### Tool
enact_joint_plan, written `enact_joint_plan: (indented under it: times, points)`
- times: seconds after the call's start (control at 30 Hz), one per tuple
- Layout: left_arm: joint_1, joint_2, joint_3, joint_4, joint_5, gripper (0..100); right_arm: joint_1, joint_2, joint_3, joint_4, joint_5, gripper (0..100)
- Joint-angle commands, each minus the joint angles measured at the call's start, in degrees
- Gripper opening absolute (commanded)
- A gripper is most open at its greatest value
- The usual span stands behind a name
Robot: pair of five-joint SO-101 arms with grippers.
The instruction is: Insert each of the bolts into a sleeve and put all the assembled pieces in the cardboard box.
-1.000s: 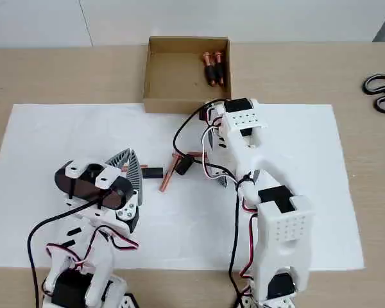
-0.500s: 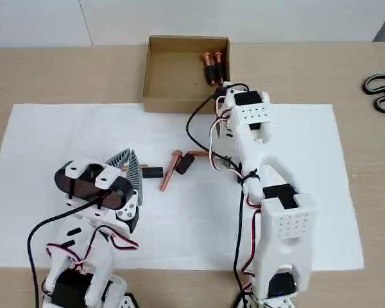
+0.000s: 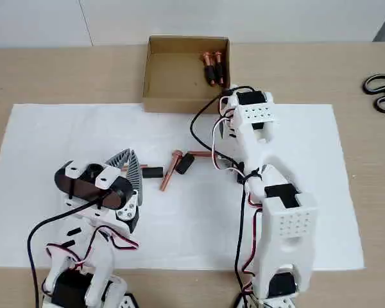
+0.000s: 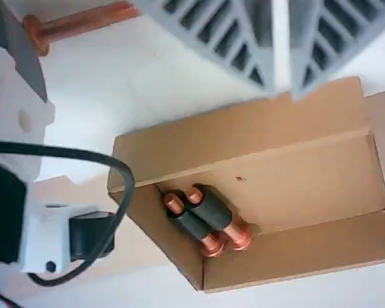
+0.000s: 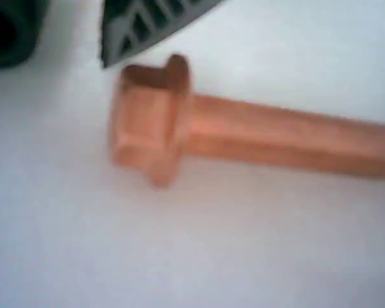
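I cannot tell how open the right gripper (image 3: 224, 145) is; it should grasp the copper bolt (image 5: 244, 138) mid-shank, clear of the black sleeve (image 3: 185, 162) at 10 o'clock.

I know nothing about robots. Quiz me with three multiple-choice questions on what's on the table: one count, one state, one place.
1. How many assembled pieces lie in the cardboard box? A) none B) two C) five
2. The slanted loose bolt on the white sheet is: A) upright B) lying flat on its side C) bent double
3. Where are the scissors? A) in the box B) on the sheet C) on the bare table
Answers: 1 B, two show inside; 2 B, its whole length rests on the sheet; 3 C, they lie on wood beyond the sheet.
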Motion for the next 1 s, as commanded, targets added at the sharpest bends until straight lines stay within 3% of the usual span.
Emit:
enact_joint_plan:
  times: [0.0, 0.13, 0.3, 0.53, 0.97]
  points:
    - [-0.1, -0.6, -0.6, 0.2, -0.2, 1, 0.3, -0.3, -1.9, -0.2, -0.5, 13.6]
    - [0.1, -0.6, -0.6, 0.2, -0.2, 1, 0.2, -0.3, -1.9, -0.2, -0.6, 0.1]
    - [0.3, -0.4, -2.8, 1.4, 0.0, 1, 0.1, -0.7, -1.9, 0.3, -0.6, 0.3]
    - [0.3, 2.2, -13.6, 13.1, 8.2, 1, 0.0, -5.1, -2.1, 3.2, -0.7, 0.4]
    - [0.4, 31.9, -25.5, 15.3, 10.1, 1, 0.0, -30.4, -1.8, 9.0, -0.7, 0.4]
